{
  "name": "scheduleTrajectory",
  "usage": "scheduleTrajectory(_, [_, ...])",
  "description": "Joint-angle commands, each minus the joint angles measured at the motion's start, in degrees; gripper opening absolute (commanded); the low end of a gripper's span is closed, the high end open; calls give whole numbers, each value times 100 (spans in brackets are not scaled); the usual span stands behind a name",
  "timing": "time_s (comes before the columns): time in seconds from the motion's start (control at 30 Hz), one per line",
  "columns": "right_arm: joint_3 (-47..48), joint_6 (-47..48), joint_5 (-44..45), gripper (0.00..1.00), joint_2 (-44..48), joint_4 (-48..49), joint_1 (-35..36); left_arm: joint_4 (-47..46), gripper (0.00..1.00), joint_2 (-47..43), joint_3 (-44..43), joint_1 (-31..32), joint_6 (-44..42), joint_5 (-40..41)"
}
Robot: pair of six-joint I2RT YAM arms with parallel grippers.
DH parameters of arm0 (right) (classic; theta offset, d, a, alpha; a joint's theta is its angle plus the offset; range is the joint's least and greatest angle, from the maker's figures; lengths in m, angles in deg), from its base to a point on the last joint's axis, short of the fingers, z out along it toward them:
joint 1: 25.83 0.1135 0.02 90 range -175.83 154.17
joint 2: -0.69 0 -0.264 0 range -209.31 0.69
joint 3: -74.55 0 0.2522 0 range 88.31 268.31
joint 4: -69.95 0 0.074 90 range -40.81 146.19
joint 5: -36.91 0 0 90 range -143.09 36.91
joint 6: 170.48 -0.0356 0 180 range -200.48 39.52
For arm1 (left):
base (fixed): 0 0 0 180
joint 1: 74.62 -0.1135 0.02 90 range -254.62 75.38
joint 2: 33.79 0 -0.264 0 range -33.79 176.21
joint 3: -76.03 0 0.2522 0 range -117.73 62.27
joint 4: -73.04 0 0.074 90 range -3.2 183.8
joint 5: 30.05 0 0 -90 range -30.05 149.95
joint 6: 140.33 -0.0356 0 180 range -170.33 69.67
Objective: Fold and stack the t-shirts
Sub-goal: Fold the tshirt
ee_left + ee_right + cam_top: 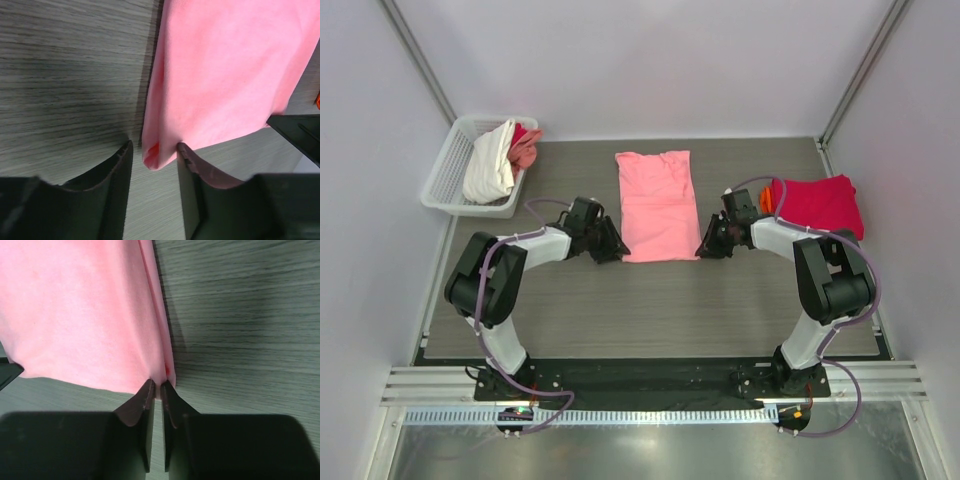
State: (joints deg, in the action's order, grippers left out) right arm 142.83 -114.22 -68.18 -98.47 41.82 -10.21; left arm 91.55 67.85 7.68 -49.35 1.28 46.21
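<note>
- Two near corners on the folded salmon-pink cloth t-shirt [657, 205]: my right jaws clamped one.
- Left jaws straddled the other, apart; I needed them closed before lifting.

We see a grey wood-grain surface [650, 310] filling the middle of the overhead view. At about ten o'clock on it, in the far left corner, sits a white plastic lattice basket [442, 185], its outer side reaching past the surface's left edge. White walls [650, 60] close us in at nine, twelve and three o'clock. At six o'clock, silver metal rails [650, 384] run along the near edge.
</note>
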Motion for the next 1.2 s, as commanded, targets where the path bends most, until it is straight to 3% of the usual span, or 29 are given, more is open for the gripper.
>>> scheduleTrajectory(0.0, [6, -19, -117, 14, -25, 215, 3, -80, 39, 162, 53, 91, 33, -33])
scheduleTrajectory(0.27, [6, -10, -143, 2, 19, 224, 3, -264, 36, 75, 405, 206, 182, 108])
scheduleTrajectory(0.37, [-20, -28, -178, 1, 45, 259, -6, -317, 24, 180, 396, 197, 182, 82])
scheduleTrajectory(0.4, [-38, -28, -178, 1, 63, 251, 3, -326, 12, 206, 388, 197, 174, 90])
scheduleTrajectory(0.47, [-73, -28, -205, 1, 168, 242, 3, -326, 0, 198, 387, 197, 165, 55])
scheduleTrajectory(0.87, [-1074, -98, -380, 1, 1714, 14, 64, -247, 0, -944, 1213, 425, 147, -111])
scheduleTrajectory(1.17, [-1681, -159, -416, 1, 3858, -979, 135, 360, 0, -2964, 1943, 943, 498, -85])
